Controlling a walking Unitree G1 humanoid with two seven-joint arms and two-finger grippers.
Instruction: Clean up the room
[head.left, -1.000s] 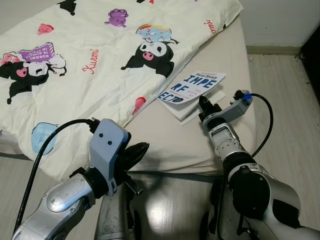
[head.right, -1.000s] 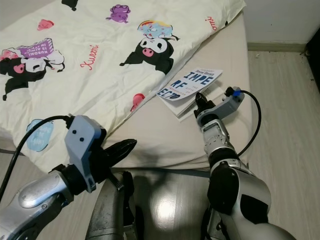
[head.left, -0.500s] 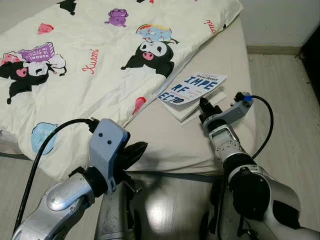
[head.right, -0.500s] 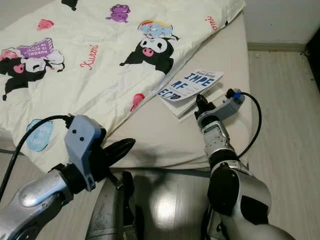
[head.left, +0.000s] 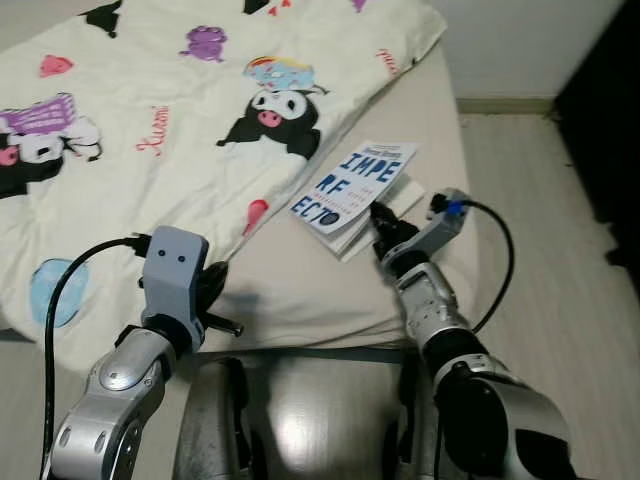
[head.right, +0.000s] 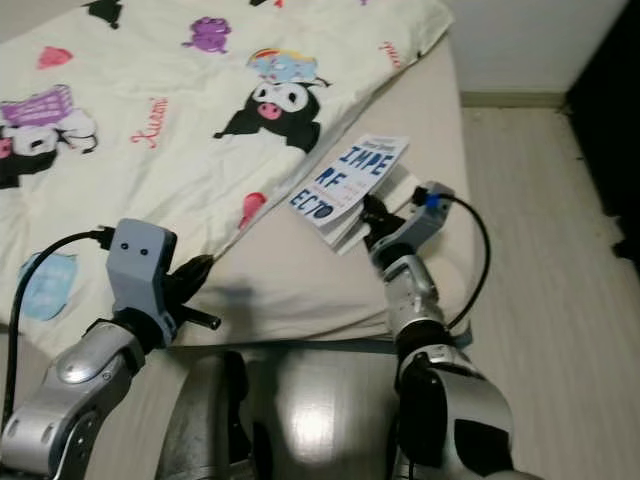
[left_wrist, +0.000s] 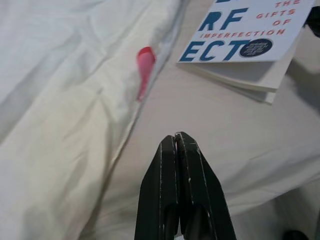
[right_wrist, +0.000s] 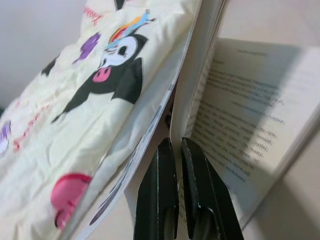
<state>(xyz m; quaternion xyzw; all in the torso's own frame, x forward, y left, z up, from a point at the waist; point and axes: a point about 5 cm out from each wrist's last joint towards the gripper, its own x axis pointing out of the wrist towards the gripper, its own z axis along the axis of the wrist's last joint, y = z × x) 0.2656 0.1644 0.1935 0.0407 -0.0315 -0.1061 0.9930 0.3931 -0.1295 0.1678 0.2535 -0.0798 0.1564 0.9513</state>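
A paperback book (head.left: 352, 186) with a white cover and blue letters lies on the beige mattress (head.left: 320, 290), beside the edge of a cream cartoon-print blanket (head.left: 150, 120). My right gripper (head.left: 378, 215) is at the book's right edge. Its fingers (right_wrist: 160, 190) are shut on the lifted cover and front pages (right_wrist: 192, 100), with printed pages open beside them. My left gripper (left_wrist: 175, 137) is shut and holds nothing. It hovers low over the mattress near the blanket's hem (left_wrist: 142, 95), short of the book (left_wrist: 245, 45).
The mattress's front edge (head.left: 300, 345) runs just before my body. Pale wood floor (head.left: 540, 220) lies to the right of the bed, with a dark piece of furniture (head.left: 610, 110) at the far right and a white wall behind.
The camera has swung a little to the right. My left arm has reached forward over the bed's edge. The right gripper stays at the book's right edge.
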